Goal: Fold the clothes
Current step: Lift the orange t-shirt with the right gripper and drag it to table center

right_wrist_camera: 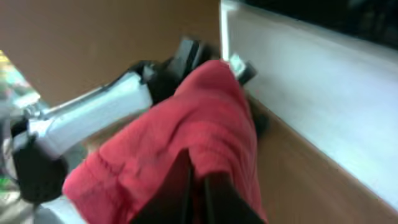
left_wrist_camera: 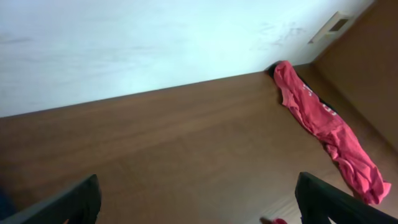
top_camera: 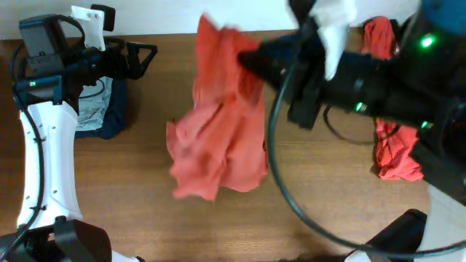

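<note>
Right jaws clamping red shirt (right_wrist_camera: 205, 118) | left jaws wide apart

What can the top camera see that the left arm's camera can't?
Only overhead: the crumpled red-orange cotton T-shirt held up by the right claw, and a grey-blue and navy pile of clothes beside the left arm. Only left wrist: a pale wall plate. Both: the brown wooden table and probably the same red garment lying on it.
</note>
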`<state>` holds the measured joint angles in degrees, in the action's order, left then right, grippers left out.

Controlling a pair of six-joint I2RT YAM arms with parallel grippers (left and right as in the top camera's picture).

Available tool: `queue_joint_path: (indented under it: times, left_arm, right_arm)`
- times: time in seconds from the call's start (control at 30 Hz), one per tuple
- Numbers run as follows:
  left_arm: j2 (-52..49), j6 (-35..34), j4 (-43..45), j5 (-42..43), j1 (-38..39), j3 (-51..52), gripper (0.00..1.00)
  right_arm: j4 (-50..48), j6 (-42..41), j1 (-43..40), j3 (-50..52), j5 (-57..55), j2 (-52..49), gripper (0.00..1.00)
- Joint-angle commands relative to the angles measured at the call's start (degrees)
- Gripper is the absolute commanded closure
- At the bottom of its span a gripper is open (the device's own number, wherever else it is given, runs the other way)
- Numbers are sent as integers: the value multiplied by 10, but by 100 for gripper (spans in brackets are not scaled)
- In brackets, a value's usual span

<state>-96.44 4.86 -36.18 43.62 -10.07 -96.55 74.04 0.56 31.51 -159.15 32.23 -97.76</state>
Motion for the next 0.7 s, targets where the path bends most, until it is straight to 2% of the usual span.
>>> queue_joint_path:
  times: [0.0, 0.13, 0.23, 0.47, 0.67]
  left_arm:
    - [14, -5, 11, 17, -25, -12, 1]
    - [23, -5, 15, 16, -54, -12, 1]
    - [28, -5, 15, 16, -71, -12, 1]
    - [33, -5, 11, 16, -86, -12, 1]
    - [33, -5, 6, 14, -95, -12, 1]
  right_arm:
    - [48, 25, 10, 6, -73, 0, 96]
    - [99, 48, 10, 30, -155, -21, 96]
    - [106, 68, 10, 51, -169, -48, 96]
    - [50, 82, 9, 102, -186, -151, 96]
    - [-12, 80, -7, 106, -176, -256, 96]
